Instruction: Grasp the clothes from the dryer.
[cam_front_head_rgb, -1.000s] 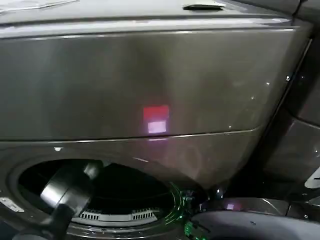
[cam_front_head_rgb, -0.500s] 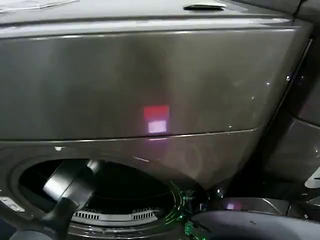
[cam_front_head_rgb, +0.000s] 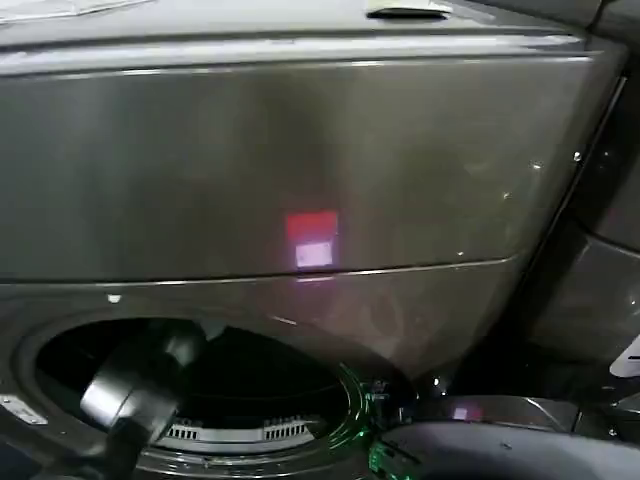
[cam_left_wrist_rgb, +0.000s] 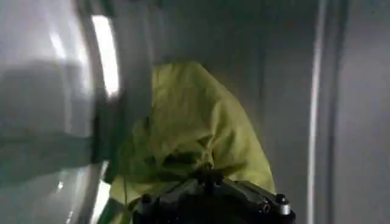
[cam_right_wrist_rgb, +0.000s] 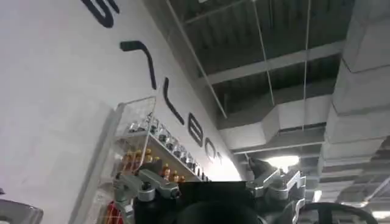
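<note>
Left wrist view, nearest: left gripper (cam_left_wrist_rgb: 210, 198), dark, right up against the clothes (cam_left_wrist_rgb: 189, 131), a crumpled yellow-green cloth bunched over the jaws inside the dryer's silver drum (cam_left_wrist_rgb: 36, 91). Whether clamped on the cloth or merely pressed into it, cannot tell — jaw tips hidden by folds. Cloth hanging in a peaked lump, drum wall close behind, a bright strip of light along the drum's curved edge.

Head view, near to far: left arm (cam_front_head_rgb: 135, 390) reaching in through the round opening of the dryer (cam_front_head_rgb: 300, 160) at lower left, wrist swallowed by the dark porthole. White slotted vent just under the arm at the opening's lower rim. Green glow along the rim's right side. Above, the broad grey-brown front panel, with a small red and white reflection near its middle. Neighbouring machine (cam_front_head_rgb: 600, 280) at the right edge.

Right wrist view: right gripper (cam_right_wrist_rgb: 207, 192) parked, pointed up and away from the dryer, jaws spread wide with nothing between. Beyond, a white wall with dark lettering, a wire rack (cam_right_wrist_rgb: 143, 152) of small bottles, then ceiling ducts and lamps.
</note>
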